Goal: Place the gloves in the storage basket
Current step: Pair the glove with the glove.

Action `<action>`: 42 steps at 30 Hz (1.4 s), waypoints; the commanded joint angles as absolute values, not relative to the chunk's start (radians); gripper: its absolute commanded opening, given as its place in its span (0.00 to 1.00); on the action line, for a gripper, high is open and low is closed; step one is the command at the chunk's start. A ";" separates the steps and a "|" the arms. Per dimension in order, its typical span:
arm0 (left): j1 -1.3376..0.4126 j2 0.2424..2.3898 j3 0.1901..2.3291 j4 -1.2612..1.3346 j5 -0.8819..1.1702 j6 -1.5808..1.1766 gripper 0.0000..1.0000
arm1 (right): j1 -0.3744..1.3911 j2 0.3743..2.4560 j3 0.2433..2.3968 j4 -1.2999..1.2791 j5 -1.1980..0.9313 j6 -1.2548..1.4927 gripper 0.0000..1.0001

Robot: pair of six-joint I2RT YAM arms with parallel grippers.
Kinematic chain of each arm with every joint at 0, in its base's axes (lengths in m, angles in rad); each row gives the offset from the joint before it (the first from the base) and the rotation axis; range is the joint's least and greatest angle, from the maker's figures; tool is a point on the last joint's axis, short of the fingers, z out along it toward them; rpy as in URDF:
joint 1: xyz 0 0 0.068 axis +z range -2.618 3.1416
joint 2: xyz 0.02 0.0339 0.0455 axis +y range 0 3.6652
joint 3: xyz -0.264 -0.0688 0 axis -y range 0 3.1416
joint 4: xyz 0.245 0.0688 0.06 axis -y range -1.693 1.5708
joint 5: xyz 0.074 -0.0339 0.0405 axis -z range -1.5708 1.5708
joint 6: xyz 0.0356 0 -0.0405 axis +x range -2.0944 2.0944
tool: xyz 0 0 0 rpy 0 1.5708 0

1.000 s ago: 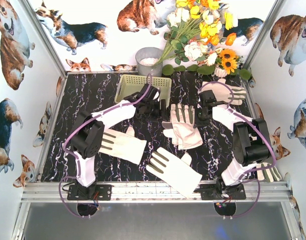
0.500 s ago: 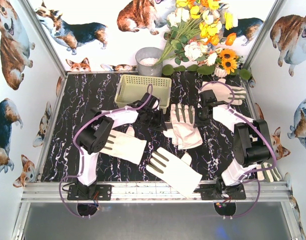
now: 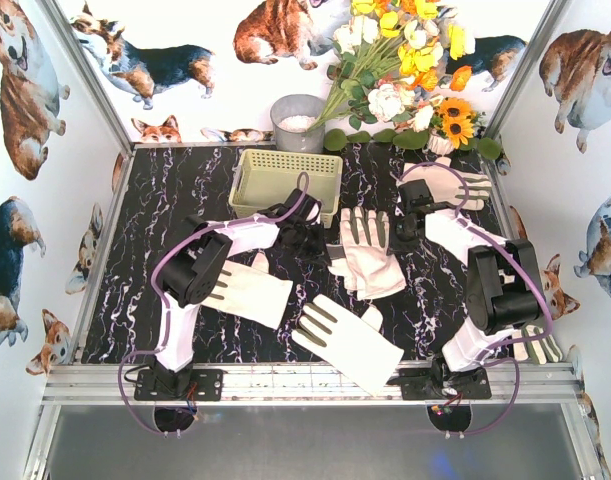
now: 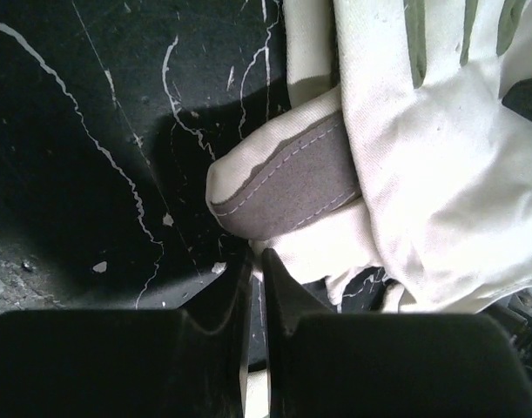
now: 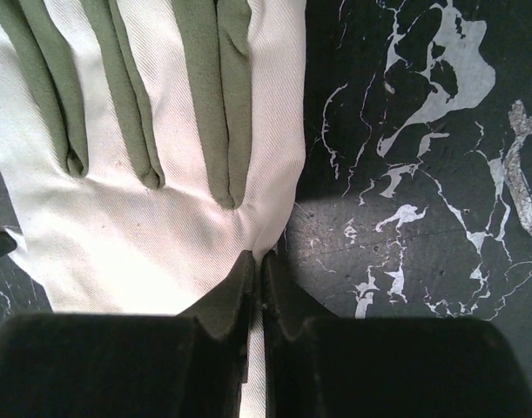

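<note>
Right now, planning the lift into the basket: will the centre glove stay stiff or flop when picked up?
Probably floppy and light: the centre glove is thin cloth, folding at its thumb by the left claw. Pinched only at its edges, right claw opposite, it may sag between.

**A:** Quick scan for lettering: anything readable on the gloves?

**B:** Nothing. No tag, no brand, no number on them, and the wrist views close in on the fabric show none either.

**A:** And the storage basket?

**B:** No label or mark that can be read from above.

**A:** The walls?

**B:** Dog pictures only, no words or signs. No legible text in any view.
</note>
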State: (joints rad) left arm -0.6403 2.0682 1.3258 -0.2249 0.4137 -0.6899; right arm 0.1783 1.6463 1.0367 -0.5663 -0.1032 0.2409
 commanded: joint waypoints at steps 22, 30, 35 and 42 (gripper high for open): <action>-0.663 1.947 1.406 -0.270 0.104 -0.633 0.00 | 0.170 1.448 1.007 -0.471 -0.082 0.270 0.00; -0.663 1.955 1.413 -0.265 0.031 -0.635 0.00 | 0.170 1.434 0.988 -0.336 -0.093 0.216 0.00; -0.662 1.973 1.402 -0.258 0.044 -0.638 0.00 | 0.170 1.492 0.982 -0.319 -0.088 0.179 0.00; -0.662 2.012 1.398 -0.247 0.073 -0.638 0.00 | 0.170 1.557 0.982 -0.330 -0.079 0.170 0.00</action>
